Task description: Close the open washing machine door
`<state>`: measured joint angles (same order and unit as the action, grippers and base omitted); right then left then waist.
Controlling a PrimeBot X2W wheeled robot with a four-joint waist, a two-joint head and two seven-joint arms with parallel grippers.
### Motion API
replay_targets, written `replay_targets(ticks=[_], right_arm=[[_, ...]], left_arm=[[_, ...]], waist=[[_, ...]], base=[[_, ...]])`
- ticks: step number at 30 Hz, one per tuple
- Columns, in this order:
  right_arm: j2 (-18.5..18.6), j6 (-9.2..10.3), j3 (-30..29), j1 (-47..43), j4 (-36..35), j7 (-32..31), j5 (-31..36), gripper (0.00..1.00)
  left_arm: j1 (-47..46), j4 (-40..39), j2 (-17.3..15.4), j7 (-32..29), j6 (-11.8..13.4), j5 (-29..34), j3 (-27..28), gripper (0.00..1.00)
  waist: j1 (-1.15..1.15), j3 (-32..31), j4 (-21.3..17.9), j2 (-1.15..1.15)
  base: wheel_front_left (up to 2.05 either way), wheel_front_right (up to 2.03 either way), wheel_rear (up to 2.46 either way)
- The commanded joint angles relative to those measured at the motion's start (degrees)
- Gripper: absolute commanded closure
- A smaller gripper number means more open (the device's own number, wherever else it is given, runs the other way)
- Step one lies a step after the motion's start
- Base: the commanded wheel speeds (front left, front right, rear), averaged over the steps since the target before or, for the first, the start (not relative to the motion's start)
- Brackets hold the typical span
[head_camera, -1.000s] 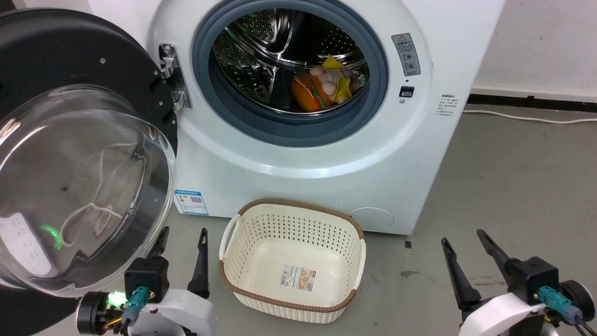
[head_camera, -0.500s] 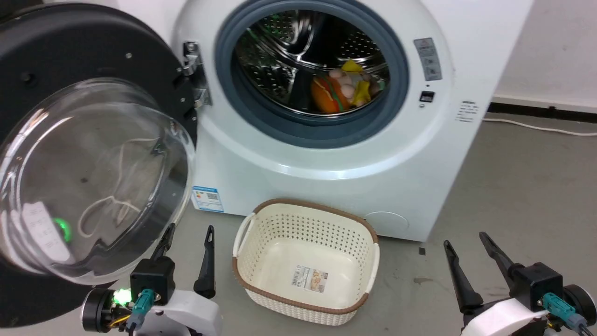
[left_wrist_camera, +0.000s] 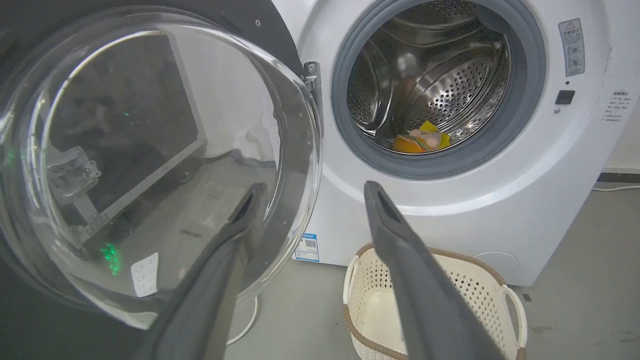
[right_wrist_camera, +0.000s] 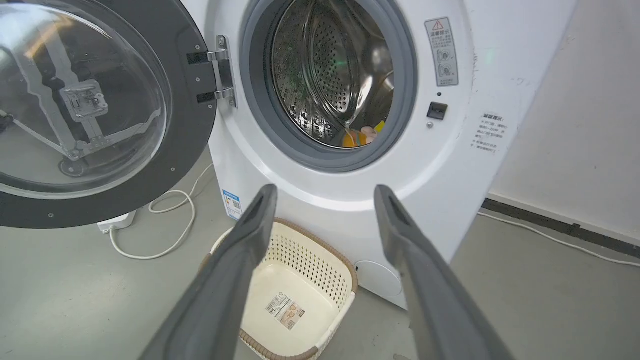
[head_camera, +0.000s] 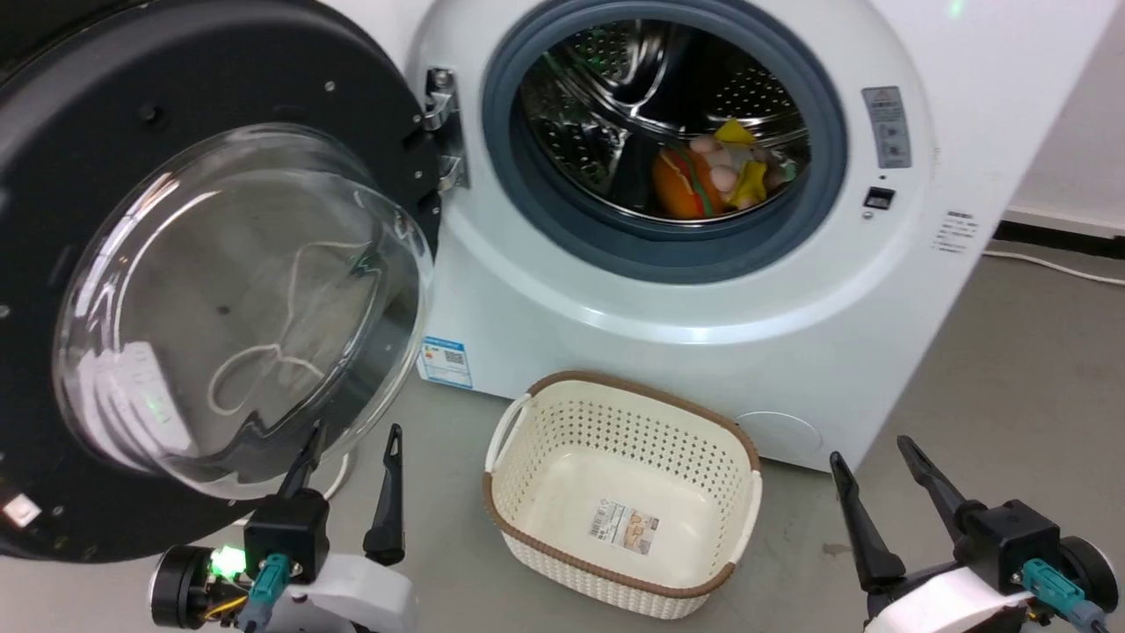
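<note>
the door hangs wide open at our left; our left gripper, released, sits near its lower edge, nearer than our released right gripper.

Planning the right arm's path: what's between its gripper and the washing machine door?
Head view: cream basket on the floor between right gripper and washing machine door.

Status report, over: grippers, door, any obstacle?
Left gripper open, empty. Right gripper open, empty. Washing machine door wide open. Basket on floor before machine.
</note>
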<state>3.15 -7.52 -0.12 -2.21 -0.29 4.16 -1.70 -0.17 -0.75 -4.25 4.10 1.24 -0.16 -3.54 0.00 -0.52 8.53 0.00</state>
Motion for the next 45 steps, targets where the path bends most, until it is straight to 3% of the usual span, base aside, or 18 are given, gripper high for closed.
replay_targets(ticks=[1,42,43,44,45], right_arm=[[-0.1,0.01,0.2,-0.3,-0.2,0.5,-0.2,0.00],[-0.2,0.02,4.7,-0.1,3.7,6.1,-1.8,0.00],[-0.2,0.02,4.7,-0.2,3.7,6.2,-1.8,0.00],[-0.2,0.02,4.7,-0.3,3.6,6.3,-1.8,0.00],[-0.2,0.02,4.6,-0.4,3.6,6.5,-1.8,0.00]], left_arm=[[0.6,-0.4,-0.2,0.5,0.4,-0.1,-0.3,0.00],[3.3,-2.9,-1.6,6.1,4.3,-2.0,-2.2,0.00],[3.3,-3.0,-1.5,6.3,4.2,-2.4,-2.1,0.93],[3.2,-3.1,-1.4,6.4,4.1,-2.8,-2.0,1.00],[3.0,-3.4,-1.3,6.5,3.8,-3.3,-1.9,1.00]], waist=[[0.00,0.1,0.5,0.00],[0.00,0.3,11.9,0.00],[0.00,0.3,12.1,0.00],[0.00,0.3,12.4,0.00],[0.00,0.3,12.6,0.00]], base=[[0.00,0.00,0.00],[0.00,0.00,0.00],[0.00,0.00,0.00],[0.00,0.00,0.00],[0.00,0.00,0.00]])
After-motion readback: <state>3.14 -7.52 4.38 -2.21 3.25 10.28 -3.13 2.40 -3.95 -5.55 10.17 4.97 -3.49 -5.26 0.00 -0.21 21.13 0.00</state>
